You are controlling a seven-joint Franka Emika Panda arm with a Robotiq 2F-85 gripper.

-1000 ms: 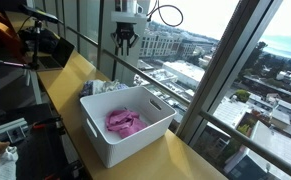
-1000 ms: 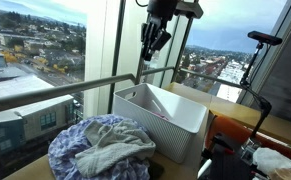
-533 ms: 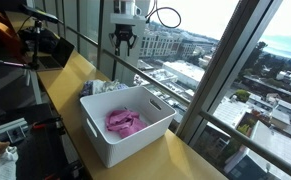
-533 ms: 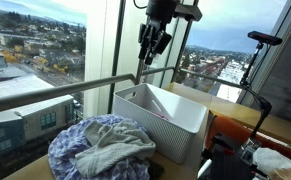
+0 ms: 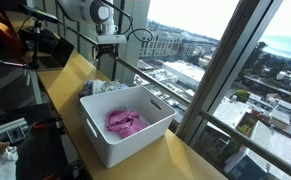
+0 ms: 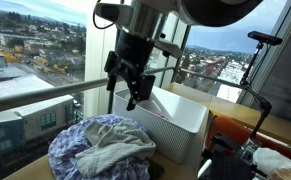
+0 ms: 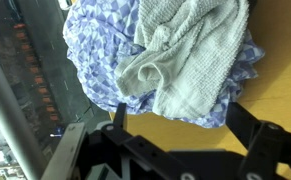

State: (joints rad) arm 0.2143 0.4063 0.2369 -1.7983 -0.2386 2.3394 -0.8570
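Observation:
My gripper [image 5: 107,64] [image 6: 131,92] [image 7: 183,128] hangs open over the wooden counter [image 7: 270,75], just beside a pile of cloths [image 5: 101,87] [image 6: 97,148]. Nothing is between its fingers. In the wrist view the pile fills the upper picture: a blue-and-white patterned cloth [image 7: 93,60] with a pale waffle-weave towel [image 7: 190,55] lying on top. A white plastic bin [image 5: 135,140] [image 6: 175,115] stands next to the pile, and a pink cloth [image 5: 123,122] lies in its bottom.
The counter runs along a tall window with a metal rail [image 6: 45,92] and slanted frame posts [image 5: 217,70]. Camera gear and stands [image 5: 40,45] crowd the counter's far end. A black stand [image 6: 253,60] rises behind the bin.
The arm has swung away from above the bin and come down towards the cloth pile. Its jaws have gone from nearly shut to wide open.

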